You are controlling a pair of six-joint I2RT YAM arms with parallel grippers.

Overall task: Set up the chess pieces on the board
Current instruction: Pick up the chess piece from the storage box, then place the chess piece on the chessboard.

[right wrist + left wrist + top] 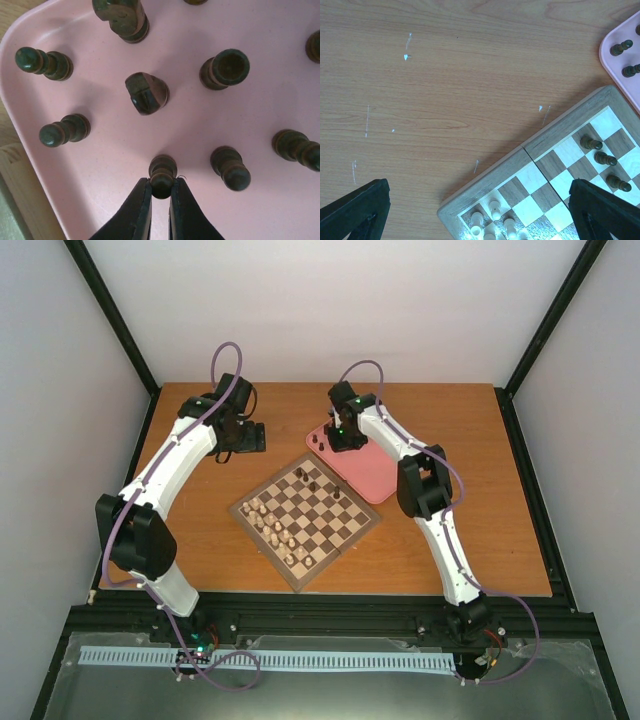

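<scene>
R gripper (pixel 161 189) pinches a dark pawn (pixel 163 167) by its head, grip maybe shallow: lift straight up off the tray (pixel 110 150), w/o knocking the other pieces (pixel 230 170).

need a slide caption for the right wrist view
Right pincer shut on a dark pawn standing on the pink tray, other dark chessmen around it

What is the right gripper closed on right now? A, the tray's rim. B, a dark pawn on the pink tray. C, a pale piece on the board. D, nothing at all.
B: the right wrist view shows the right gripper clamped on the head of a dark pawn on the pink tray.
</scene>
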